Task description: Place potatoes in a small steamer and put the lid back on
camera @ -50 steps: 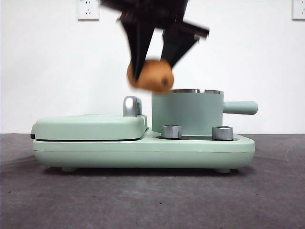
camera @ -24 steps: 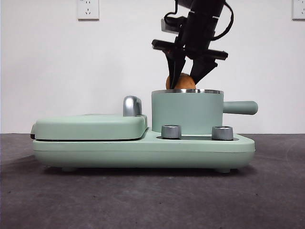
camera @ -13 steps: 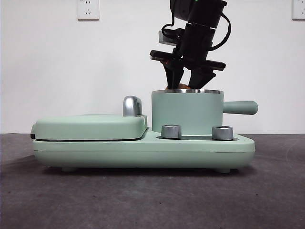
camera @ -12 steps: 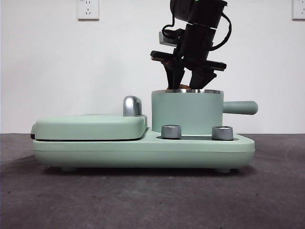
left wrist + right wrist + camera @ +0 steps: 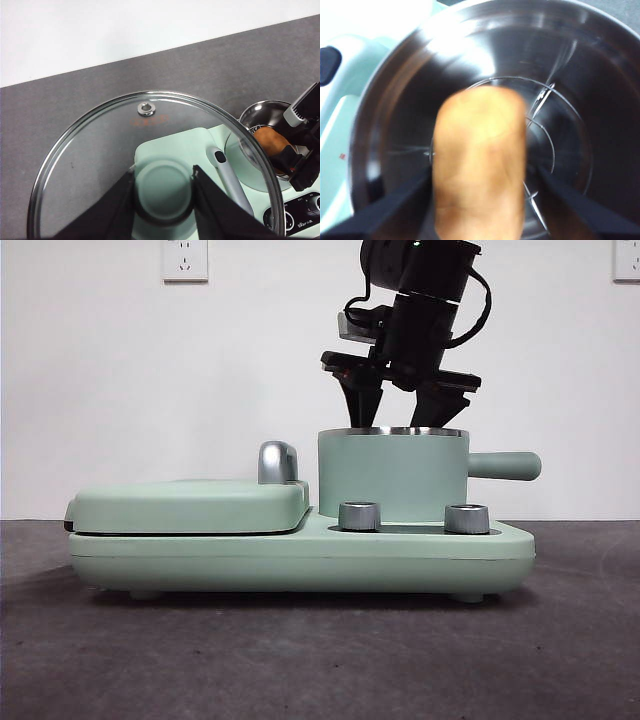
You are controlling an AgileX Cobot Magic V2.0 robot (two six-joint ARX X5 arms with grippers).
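Note:
The potato (image 5: 479, 165) lies inside the small steamer (image 5: 392, 475), below its steel rim and hidden in the front view. My right gripper (image 5: 395, 418) hangs just over the steamer's mouth with its jaws open on either side of the potato (image 5: 270, 142), gaps showing in the right wrist view. My left gripper (image 5: 163, 176) is shut on the mint-green knob (image 5: 162, 192) of the glass lid (image 5: 95, 150) and holds it high above the appliance, out of the front view.
The steamer's straight handle (image 5: 505, 465) points right. The flat griddle cover (image 5: 190, 505) with its chrome handle (image 5: 277, 462) sits left of the steamer on the same base. Two steel dials (image 5: 360, 516) (image 5: 466, 519) face front. Dark table all around.
My right gripper carried the potato from the left over the steamer and lowered it inside. Its jaws have spread apart and the potato no longer shows above the rim.

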